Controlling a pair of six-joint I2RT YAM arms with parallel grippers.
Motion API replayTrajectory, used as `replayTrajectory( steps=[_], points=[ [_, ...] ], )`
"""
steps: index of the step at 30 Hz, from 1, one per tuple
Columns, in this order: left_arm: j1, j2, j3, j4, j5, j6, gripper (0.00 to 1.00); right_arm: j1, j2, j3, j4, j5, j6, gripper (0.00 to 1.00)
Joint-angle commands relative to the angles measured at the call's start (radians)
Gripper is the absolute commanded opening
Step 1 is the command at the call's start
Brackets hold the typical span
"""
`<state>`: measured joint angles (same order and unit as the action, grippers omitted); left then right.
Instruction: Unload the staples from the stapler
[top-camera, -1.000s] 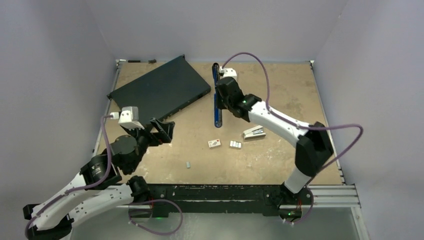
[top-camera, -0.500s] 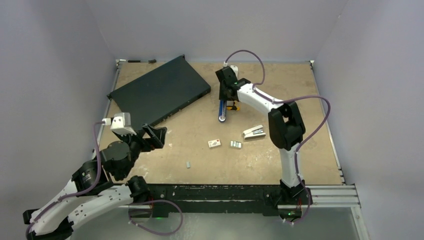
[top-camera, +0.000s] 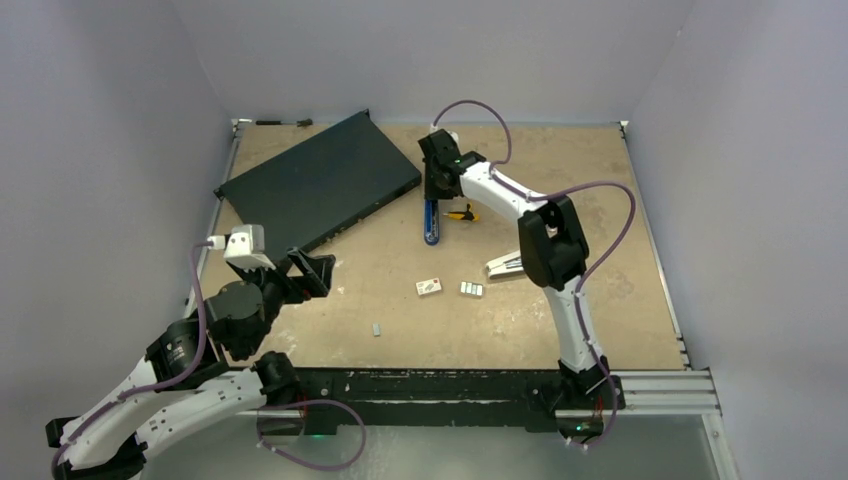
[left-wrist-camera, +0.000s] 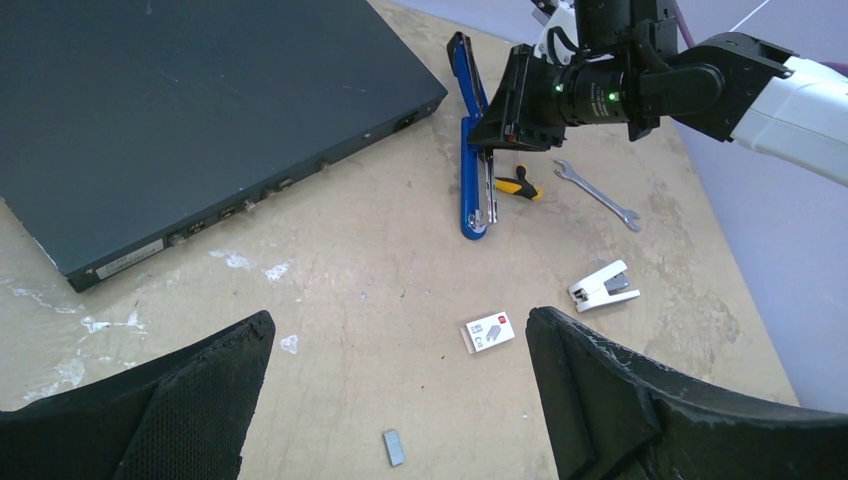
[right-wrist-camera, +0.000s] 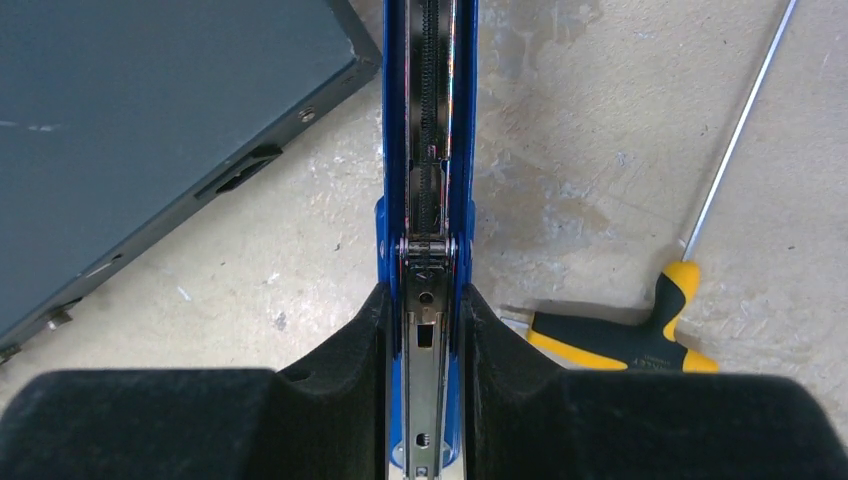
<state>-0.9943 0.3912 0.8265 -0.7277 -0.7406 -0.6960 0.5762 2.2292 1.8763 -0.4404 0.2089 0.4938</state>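
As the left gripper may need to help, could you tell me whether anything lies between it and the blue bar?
Nothing visible: bare table lies between the left gripper and the blue bar, held by the right gripper. The black box sits beside that path.

The scuffed tan worktop (top-camera: 530, 335) carries a large flat dark slate box (top-camera: 320, 185) at upper left. Upper centre sits a long blue-and-black stapler bar (top-camera: 431, 222), with a yellow-handled screwdriver (top-camera: 462, 214) and a silver wrench (left-wrist-camera: 597, 194) to its right. Mid-frame lie a small white stapler piece (top-camera: 505, 265), a small white card box (top-camera: 429, 287) and a silvery staple block (top-camera: 471, 289). A short grey staple strip (top-camera: 377, 328) lies lower left of these.
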Motion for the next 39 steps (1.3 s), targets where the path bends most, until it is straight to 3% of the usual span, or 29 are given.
replayTrajectory(
  steps=[1, 12, 15, 28, 34, 39],
  points=[
    [0.004, 0.008, -0.003, 0.008, 0.0, 0.005, 0.95, -0.018, 0.029, 0.061, -0.036, 0.039, -0.004, 0.0],
    [0.004, 0.018, -0.005, 0.01, 0.006, 0.009, 0.95, -0.113, -0.029, -0.046, -0.105, 0.203, -0.055, 0.0],
    [0.004, 0.014, -0.007, 0.013, 0.007, 0.008, 0.95, -0.132, -0.058, -0.101, -0.073, 0.184, -0.083, 0.0],
    [0.003, 0.021, -0.013, 0.018, 0.009, 0.006, 0.95, -0.125, -0.066, -0.072, -0.031, 0.052, -0.168, 0.0],
    [0.004, 0.027, -0.015, 0.02, 0.008, 0.006, 0.95, -0.115, -0.063, -0.083, -0.009, -0.044, -0.147, 0.0],
    [0.005, 0.029, -0.017, 0.022, 0.008, 0.004, 0.95, -0.096, -0.047, -0.062, -0.01, -0.035, -0.133, 0.0]
  ],
)
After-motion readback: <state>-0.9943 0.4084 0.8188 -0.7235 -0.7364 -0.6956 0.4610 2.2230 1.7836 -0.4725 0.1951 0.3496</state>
